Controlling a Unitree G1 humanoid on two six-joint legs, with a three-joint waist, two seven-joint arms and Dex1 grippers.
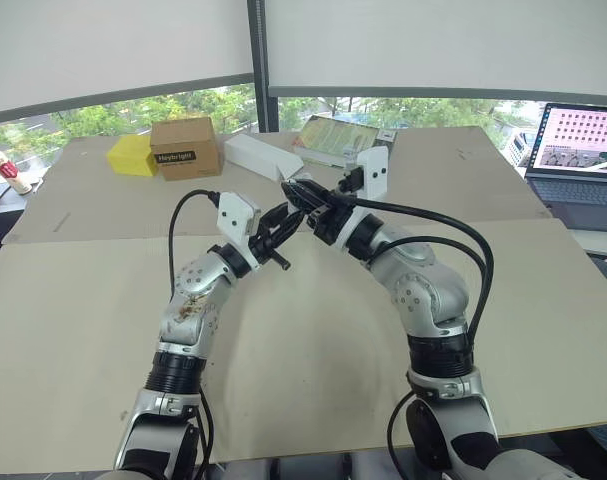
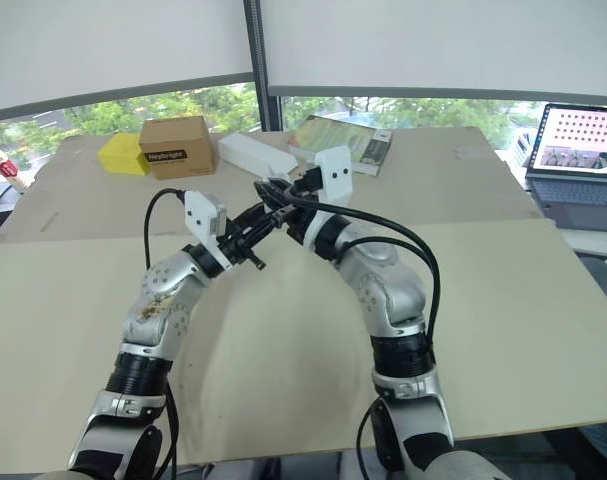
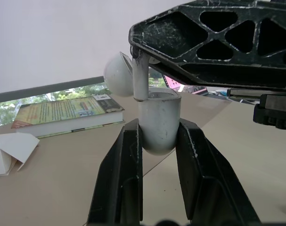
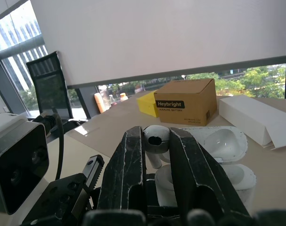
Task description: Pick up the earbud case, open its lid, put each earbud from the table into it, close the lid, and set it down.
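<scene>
My left gripper [image 3: 159, 126] is shut on the white earbud case [image 3: 159, 113], held up above the table with its lid [image 3: 118, 73] swung open. My right gripper [image 4: 157, 133] is shut on a white earbud [image 4: 155, 140] whose stem [image 3: 140, 77] points down into the case's open top. In the right wrist view the open case [image 4: 227, 175] lies just beyond the earbud. Seen from the head, the two grippers meet over the table's middle, left gripper [image 1: 280, 228] below and right gripper [image 1: 299, 194] above.
At the table's far side stand a brown cardboard box [image 1: 186, 147], a yellow block [image 1: 131, 156], a white box [image 1: 262, 156] and a book [image 1: 337, 138]. A laptop [image 1: 581, 152] sits at the far right, a small bottle [image 1: 3, 168] at the far left.
</scene>
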